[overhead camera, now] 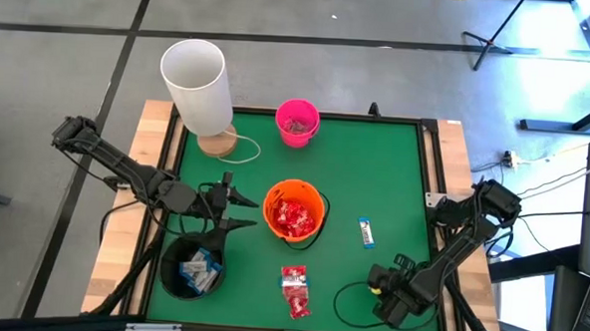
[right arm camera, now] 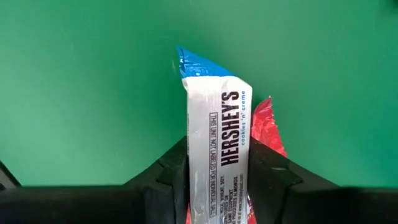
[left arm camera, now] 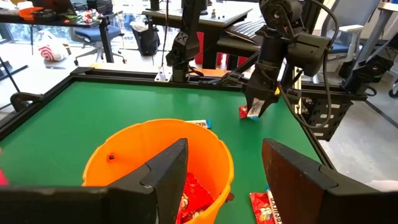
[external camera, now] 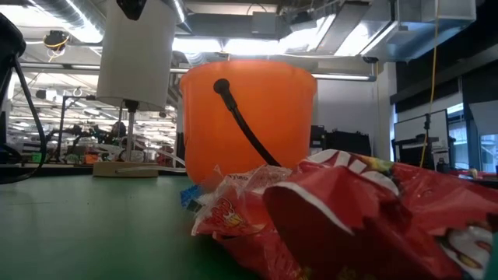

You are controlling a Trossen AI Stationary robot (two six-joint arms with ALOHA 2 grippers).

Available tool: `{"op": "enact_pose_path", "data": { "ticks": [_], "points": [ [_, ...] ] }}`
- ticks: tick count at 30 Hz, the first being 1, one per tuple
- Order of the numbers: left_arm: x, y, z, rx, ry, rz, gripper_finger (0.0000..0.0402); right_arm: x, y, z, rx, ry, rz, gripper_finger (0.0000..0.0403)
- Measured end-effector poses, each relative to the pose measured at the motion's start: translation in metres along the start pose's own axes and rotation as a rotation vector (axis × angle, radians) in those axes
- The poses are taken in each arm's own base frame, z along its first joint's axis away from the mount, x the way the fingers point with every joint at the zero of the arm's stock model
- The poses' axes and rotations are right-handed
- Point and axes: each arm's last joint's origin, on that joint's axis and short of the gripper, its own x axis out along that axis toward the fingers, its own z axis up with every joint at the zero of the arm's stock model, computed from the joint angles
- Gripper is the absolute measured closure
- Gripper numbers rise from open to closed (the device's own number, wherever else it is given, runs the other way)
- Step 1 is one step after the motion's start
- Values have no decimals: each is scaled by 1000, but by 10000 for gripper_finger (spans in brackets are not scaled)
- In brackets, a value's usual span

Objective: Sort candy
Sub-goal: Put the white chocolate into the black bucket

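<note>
Right pincer [right arm camera: 217, 171] clenched on white-and-blue Hershey's bar [right arm camera: 217, 134], red packet [right arm camera: 268, 124] pinched behind it, above near right corner of green counter [overhead camera: 395, 160]. Left pincer [left arm camera: 224, 168] released, hovering beside orange bucket [overhead camera: 294, 211] holding red packets. More red packets [overhead camera: 294, 291] lie near front edge; another white-and-blue bar [overhead camera: 368, 232] lies right of bucket. Black bucket [overhead camera: 193, 268] holds bars. Pink bucket [overhead camera: 297, 123] at back.
</note>
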Motion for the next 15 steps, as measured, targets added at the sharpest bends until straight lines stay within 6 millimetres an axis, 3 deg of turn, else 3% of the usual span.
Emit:
{"op": "enact_pose_path", "data": {
  "ticks": [6,15],
  "points": [
    [0,0,0,-1,0,0,205,0,-2,10,30,-33,-4,270],
    [0,0,0,0,0,0,205,0,2,33,21,-59,98,168]
  ]
}}
